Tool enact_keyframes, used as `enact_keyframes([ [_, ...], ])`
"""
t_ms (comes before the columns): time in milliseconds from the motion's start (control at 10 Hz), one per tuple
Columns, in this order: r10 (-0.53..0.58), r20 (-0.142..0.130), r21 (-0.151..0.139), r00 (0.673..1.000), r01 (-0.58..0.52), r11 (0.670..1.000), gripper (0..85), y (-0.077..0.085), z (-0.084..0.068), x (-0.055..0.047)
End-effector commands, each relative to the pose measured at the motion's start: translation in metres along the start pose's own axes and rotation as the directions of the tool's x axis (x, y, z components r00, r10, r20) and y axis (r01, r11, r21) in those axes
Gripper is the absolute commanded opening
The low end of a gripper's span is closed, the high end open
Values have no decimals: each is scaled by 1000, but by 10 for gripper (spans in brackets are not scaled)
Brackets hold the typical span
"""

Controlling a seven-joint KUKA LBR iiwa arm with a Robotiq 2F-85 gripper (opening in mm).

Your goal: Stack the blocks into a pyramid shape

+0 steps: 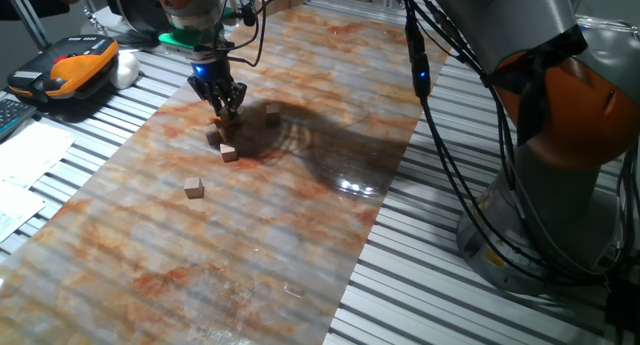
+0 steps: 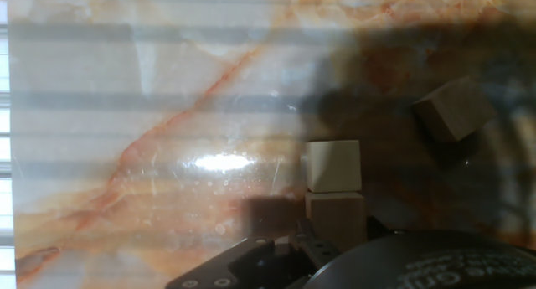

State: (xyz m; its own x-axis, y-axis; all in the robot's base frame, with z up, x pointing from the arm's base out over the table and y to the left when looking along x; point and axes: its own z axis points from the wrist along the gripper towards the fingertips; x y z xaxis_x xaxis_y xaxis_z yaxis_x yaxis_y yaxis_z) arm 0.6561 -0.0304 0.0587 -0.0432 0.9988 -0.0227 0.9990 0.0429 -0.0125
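Note:
Several light-brown wooden blocks lie on the marbled table top. In the fixed view one block (image 1: 272, 111) sits to the right of my gripper (image 1: 227, 113), two more (image 1: 213, 137) (image 1: 229, 153) lie just in front of it, and a lone block (image 1: 194, 188) lies nearer the front. My gripper hangs low over this cluster with its fingertips close together. The hand view shows two blocks touching in a line (image 2: 332, 165) (image 2: 337, 218), the nearer one right at the dark gripper body (image 2: 352, 264), and a tilted block (image 2: 455, 109) to the right. The fingertips are hidden there.
The marbled sheet (image 1: 300, 215) lies on a slatted metal table. An orange and black device (image 1: 75, 67) and papers (image 1: 25, 160) sit at the left. The arm's grey and orange base (image 1: 560, 135) with hanging cables (image 1: 440, 135) stands at the right.

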Motion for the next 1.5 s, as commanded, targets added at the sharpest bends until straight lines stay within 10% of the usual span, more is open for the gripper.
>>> enact_keyframes([
  [0, 0, 0, 1, 1000, 0, 1000, 0, 0, 0, 0],
  [1400, -13, -5, -7, 1000, 13, 1000, 0, -4, 11, -1],
])
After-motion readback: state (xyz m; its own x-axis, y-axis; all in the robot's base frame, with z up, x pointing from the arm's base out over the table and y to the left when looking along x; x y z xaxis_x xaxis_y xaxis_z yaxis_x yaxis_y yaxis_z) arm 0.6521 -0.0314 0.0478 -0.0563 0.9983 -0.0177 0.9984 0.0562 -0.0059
